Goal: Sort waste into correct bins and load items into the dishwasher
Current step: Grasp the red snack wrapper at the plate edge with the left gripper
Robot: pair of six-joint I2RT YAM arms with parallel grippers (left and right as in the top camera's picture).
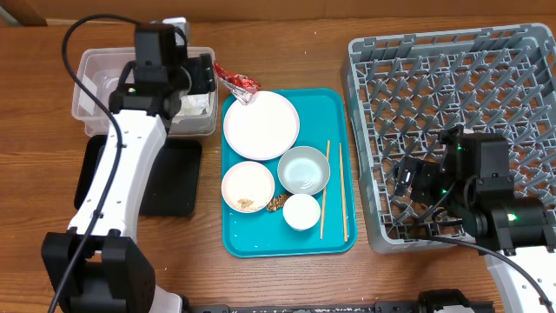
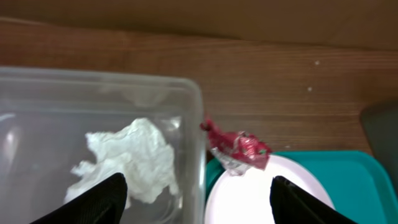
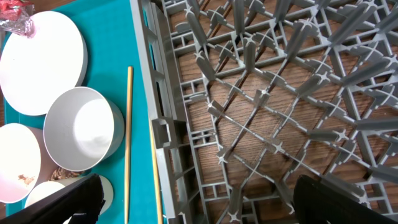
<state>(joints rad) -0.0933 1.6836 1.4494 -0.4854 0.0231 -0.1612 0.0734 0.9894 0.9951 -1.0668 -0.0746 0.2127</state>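
Note:
A red wrapper (image 1: 236, 83) (image 2: 239, 149) lies on the far rim of a white plate (image 1: 261, 124) on the teal tray (image 1: 261, 235). Crumpled tissue (image 2: 134, 162) lies inside the clear tub (image 1: 95, 87). My left gripper (image 1: 201, 78) (image 2: 199, 205) is open and empty, straddling the tub's right wall between tissue and wrapper. A bluish bowl (image 1: 303, 169), a white bowl with scraps (image 1: 248, 186), a small cup (image 1: 301, 211), brown scraps (image 1: 277, 204) and two chopsticks (image 1: 325, 187) lie on the teal tray. My right gripper (image 1: 417, 187) (image 3: 199, 202) is open and empty over the left edge of the grey rack (image 1: 452, 87).
The black tray (image 1: 165, 178) lies left of the teal tray, partly under my left arm. The rack's pegs (image 3: 280, 81) stand upright with wood showing beneath. The table's wooden back edge runs behind the tub.

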